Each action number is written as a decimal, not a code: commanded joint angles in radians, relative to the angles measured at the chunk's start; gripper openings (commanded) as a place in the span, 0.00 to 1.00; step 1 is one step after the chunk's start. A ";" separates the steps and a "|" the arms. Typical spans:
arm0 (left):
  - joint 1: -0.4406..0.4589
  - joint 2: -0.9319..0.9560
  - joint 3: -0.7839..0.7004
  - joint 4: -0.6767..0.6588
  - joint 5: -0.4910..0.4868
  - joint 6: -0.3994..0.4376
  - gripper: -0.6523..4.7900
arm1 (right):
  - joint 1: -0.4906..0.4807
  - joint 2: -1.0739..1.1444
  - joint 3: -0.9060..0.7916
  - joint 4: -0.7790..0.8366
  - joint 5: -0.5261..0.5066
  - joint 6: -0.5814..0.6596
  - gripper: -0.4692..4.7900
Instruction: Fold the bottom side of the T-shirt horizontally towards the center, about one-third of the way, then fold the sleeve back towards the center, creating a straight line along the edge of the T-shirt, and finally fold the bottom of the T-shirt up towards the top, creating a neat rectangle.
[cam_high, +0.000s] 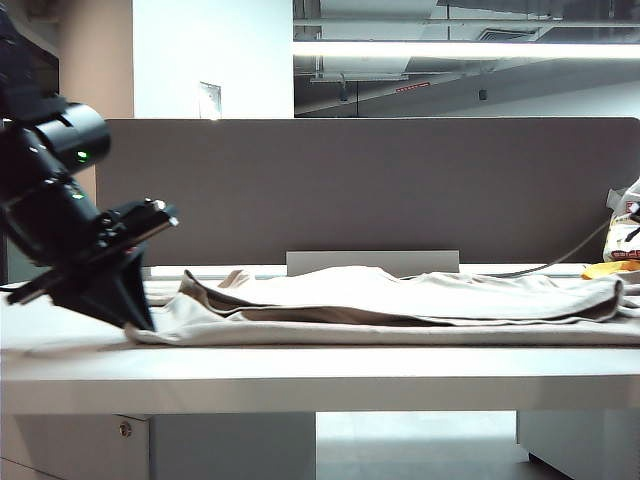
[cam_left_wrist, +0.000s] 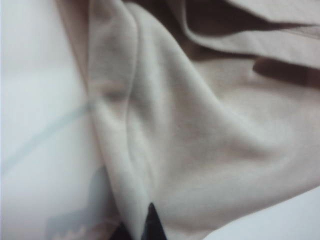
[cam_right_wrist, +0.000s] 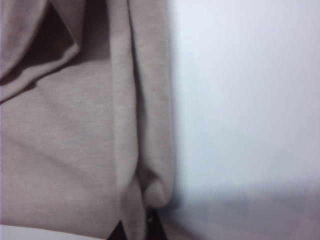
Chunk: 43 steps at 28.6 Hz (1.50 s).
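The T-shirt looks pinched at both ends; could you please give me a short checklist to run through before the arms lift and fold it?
1. Left gripper shut on the T-shirt edge: ok; cloth bunches at its tips.
2. Right gripper shut on the shirt edge: ok in the right wrist view; it is out of the exterior view.
3. Both layers caught in each pinch: cannot tell.
4. Shirt flat before lifting: not ok; a raised, rumpled fold runs across it.
5. Shirt on the table: ok.
6. Far-right clutter clear of the fold path: cannot tell.
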<state>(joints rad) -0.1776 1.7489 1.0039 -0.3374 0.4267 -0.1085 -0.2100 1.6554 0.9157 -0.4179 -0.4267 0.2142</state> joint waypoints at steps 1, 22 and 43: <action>0.001 -0.091 -0.069 -0.019 -0.003 0.003 0.11 | -0.010 -0.065 -0.069 0.009 0.001 -0.005 0.09; -0.010 -0.451 -0.454 -0.045 0.023 -0.049 0.11 | -0.011 -0.386 -0.290 -0.085 -0.018 -0.006 0.09; -0.004 -0.451 -0.392 0.023 -0.137 -0.067 0.77 | -0.011 -0.388 -0.252 0.036 0.005 0.080 0.89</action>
<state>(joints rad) -0.1829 1.3025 0.5789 -0.3676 0.3447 -0.1787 -0.2211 1.2705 0.6476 -0.4427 -0.4389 0.2584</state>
